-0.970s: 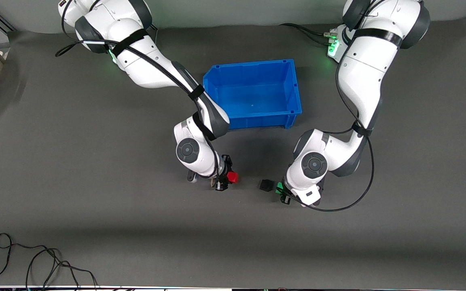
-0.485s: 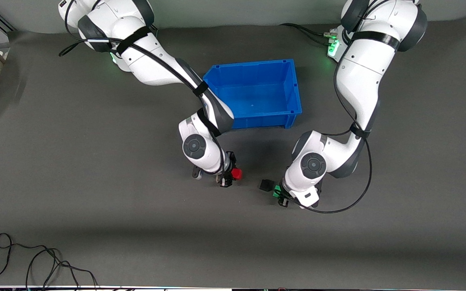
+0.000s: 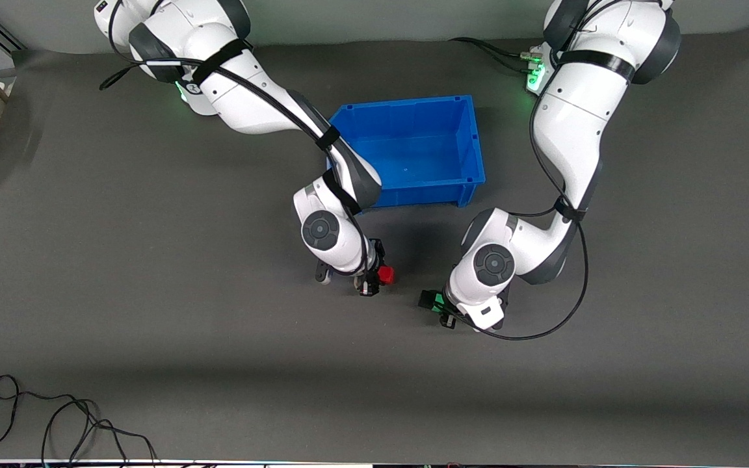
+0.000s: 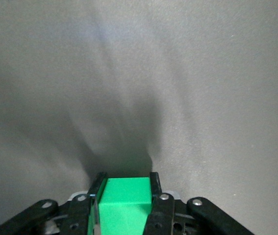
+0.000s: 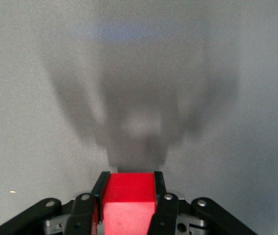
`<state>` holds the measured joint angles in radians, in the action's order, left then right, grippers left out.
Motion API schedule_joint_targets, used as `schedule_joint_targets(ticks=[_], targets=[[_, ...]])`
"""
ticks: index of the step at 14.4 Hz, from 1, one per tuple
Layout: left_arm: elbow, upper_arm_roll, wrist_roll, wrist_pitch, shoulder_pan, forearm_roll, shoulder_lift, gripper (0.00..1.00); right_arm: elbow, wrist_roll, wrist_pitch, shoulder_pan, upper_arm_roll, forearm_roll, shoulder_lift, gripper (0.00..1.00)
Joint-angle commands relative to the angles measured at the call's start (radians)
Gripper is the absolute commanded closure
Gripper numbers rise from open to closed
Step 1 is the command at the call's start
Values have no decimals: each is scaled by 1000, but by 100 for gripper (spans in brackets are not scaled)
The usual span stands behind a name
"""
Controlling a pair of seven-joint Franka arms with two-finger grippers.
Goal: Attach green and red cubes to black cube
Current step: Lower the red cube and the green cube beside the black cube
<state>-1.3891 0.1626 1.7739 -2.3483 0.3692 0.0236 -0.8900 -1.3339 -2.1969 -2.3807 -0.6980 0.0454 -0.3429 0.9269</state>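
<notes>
1. Dark grey matting covers the counter [image 3: 153, 325] before you, with both arm bases along its upper edge in the front view and a blue bin [image 3: 469, 140] between them.
2. Since a second ago, the right pincer [image 3: 370, 284] has carried the red cube [image 3: 385, 275] a little toward the left arm's end of the counter.
3. Over the same second, the left pincer [image 3: 443, 311] has moved toward the right arm's end; the green cube [image 3: 437, 299] now touches the black cube [image 3: 426, 299], where a small gap showed before.
4. Your right pincer pinches the red cube between its fingers [image 5: 159, 188], as the right wrist view shows.
5. Your left pincer pinches the green cube, its fingers [image 4: 154, 185] tight on both sides in the left wrist view.
6. The left wrist hides most of the green cube in the front view; only a sliver shows.
7. The black cube sits on the mat, nearer the front camera than the bin, and is hard to tell from the grey.
8. The blue bin shows only its bare blue floor.
9. A loose black cable [image 3: 56, 416] lies near the front edge.
</notes>
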Motion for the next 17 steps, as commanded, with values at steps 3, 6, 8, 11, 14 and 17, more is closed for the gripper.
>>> schedule_joint_targets(ticks=[3, 6, 8, 11, 14, 17], targets=[[27, -12, 60, 32, 25, -7, -1, 100, 48, -29, 11, -14, 10, 22, 36, 100], [29, -11, 84, 41, 40, -8, -1, 100, 117, -41, 6, -18, 10, 22, 82, 100], [29, -11, 101, 44, 48, -8, -1, 100, 146, -41, 5, -11, 10, 24, 104, 100], [33, -9, 108, 64, 62, -31, -1, 100, 171, -40, 5, -9, 13, 24, 125, 100], [33, -9, 110, 64, 71, -33, -6, 100, 173, -34, 3, -8, 17, 24, 139, 100], [33, -9, 113, 61, 76, -34, -9, 100, 173, -38, -58, -8, 16, 22, 158, 100]])
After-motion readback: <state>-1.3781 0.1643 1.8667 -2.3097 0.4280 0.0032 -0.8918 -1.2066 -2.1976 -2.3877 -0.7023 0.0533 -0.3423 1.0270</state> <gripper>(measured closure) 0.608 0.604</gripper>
